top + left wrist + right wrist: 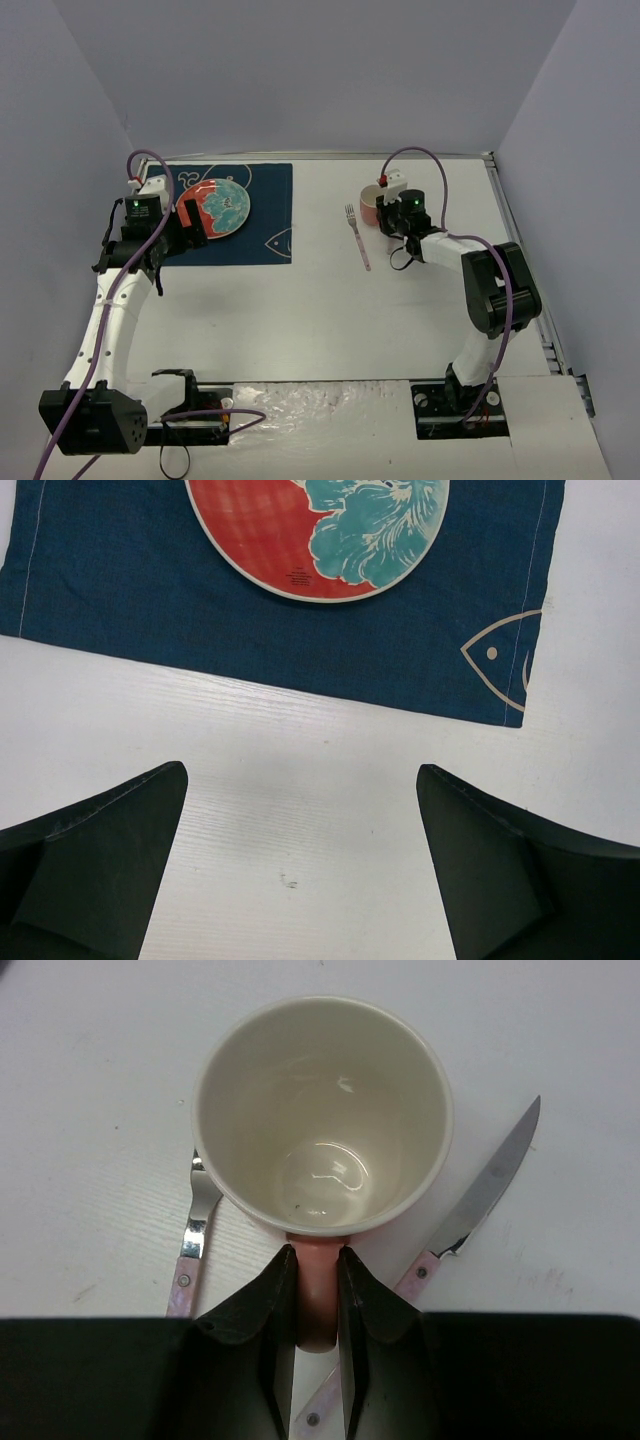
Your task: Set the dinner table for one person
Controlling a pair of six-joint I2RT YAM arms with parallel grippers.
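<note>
The white dinner table (330, 320) carries a dark blue placemat (262, 215) at the back left, and on it lies a red and teal plate (222, 207). My left gripper (195, 228) hovers by the plate's left side. In the left wrist view it (302, 772) stands open and empty over bare table, with the plate (300, 540) and placemat (150, 590) ahead. My right gripper (318, 1252) is shut on the pink handle of a cream-lined mug (320, 1110). In the top view the mug (372, 205) sits right of a fork (357, 238).
In the right wrist view, the pink-handled fork (195, 1230) lies left of the mug, its tines hidden by the rim. A pink-handled knife (485, 1185) lies to the right, its handle running under my fingers. Grey walls enclose the table on three sides.
</note>
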